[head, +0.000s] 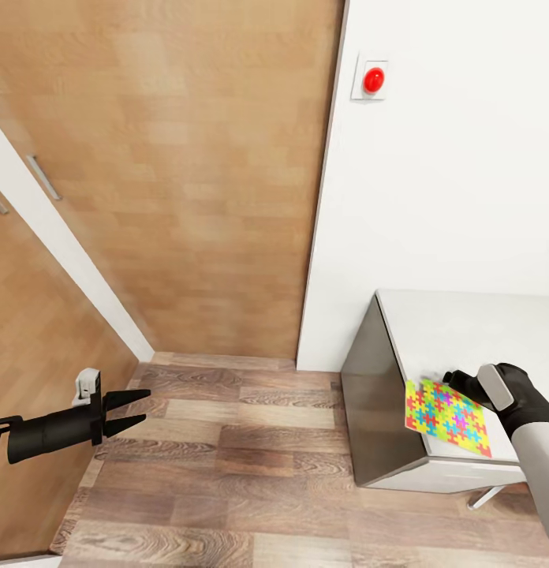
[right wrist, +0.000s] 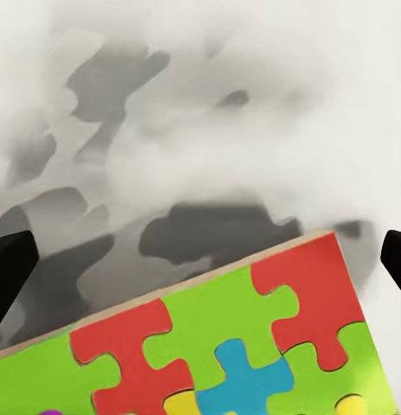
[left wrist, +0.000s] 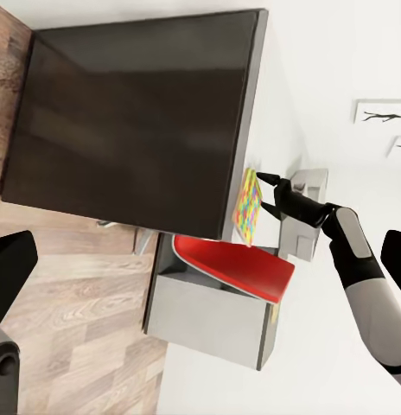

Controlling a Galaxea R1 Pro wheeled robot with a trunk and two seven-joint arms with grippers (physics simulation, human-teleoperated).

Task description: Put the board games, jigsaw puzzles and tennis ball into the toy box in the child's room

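The right hand (head: 457, 379) hovers with fingers spread at the far edge of the jigsaw puzzle (head: 447, 416), which lies flat at the tabletop (head: 464, 327) corner, overhanging its near-left edge. Well left of the tabletop, the left hand (head: 139, 409) hangs released over the wood floor (head: 227, 473). Beyond the tabletop, a red button (head: 373, 80) sits on the white wall (head: 448, 197), beside a wooden door (head: 188, 173).

The right gripper (head: 457, 380) has its fingertips hidden behind its own black body in the head view, so contact with the jigsaw puzzle (head: 447, 406) just below it cannot be judged. In the right wrist view the puzzle (right wrist: 226, 346) is cut off by the frame edge, and the table (right wrist: 200, 130) beyond it is blurred into grey blotches.
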